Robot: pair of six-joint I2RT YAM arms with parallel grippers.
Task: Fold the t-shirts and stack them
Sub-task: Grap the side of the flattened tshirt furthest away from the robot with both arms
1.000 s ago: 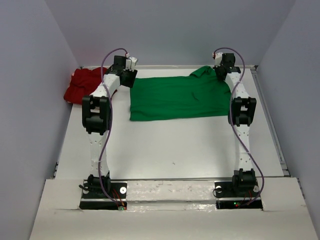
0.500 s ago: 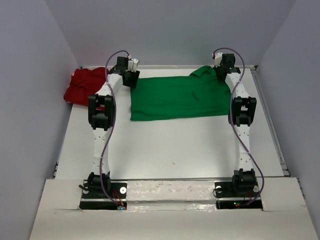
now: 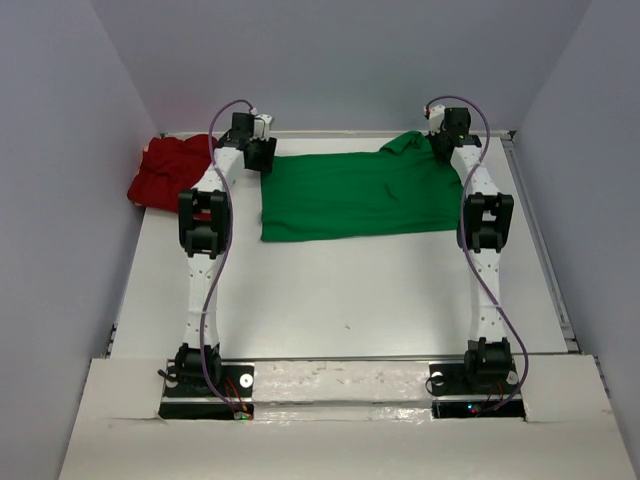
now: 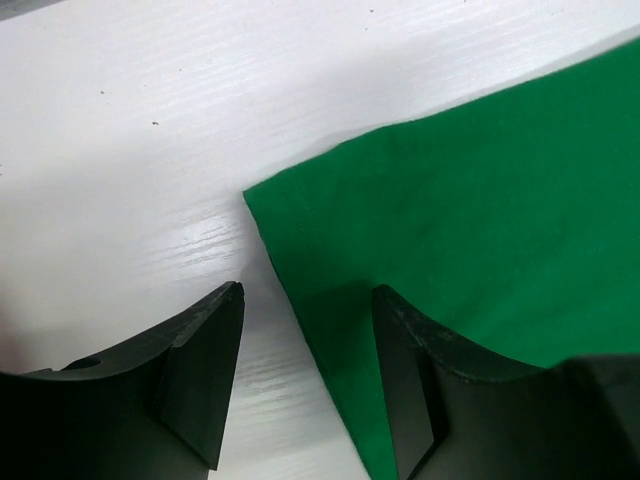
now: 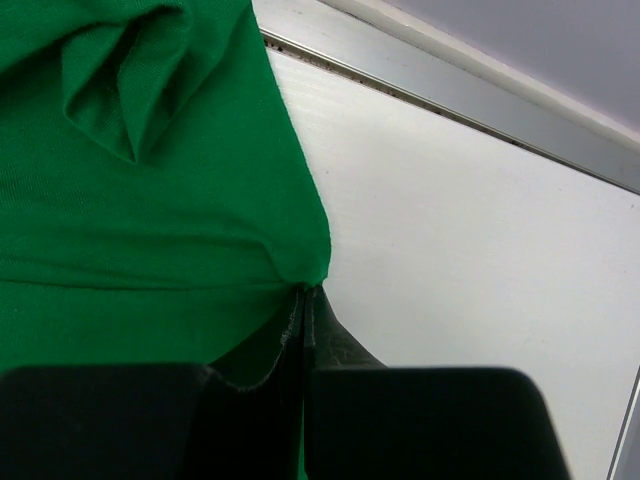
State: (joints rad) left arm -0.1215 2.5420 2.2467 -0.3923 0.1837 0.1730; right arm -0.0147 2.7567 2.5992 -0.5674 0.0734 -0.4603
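Shifted rightward, the left end effector (image 3: 262,157) hovers at a corner of the green t-shirt (image 3: 355,195) on the table (image 3: 350,300); the red t-shirt (image 3: 165,172) lies bunched far left. Its wrist view shows spread jaws over that corner; the right end effector (image 5: 305,298), pressed together, pinches green cloth.

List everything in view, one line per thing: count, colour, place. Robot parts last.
green t-shirt: one, bright green, spread flat across the table's far half, far right corner bunched.
red t-shirt: one, deep red, crumpled at the table's far left corner.
table: one, white, under both shirts.
arms: two, white with black joints, based at the near edge.
left gripper: one, black, open over the green t-shirt's far left corner.
right gripper: one, black, shut on the green t-shirt's far right edge.
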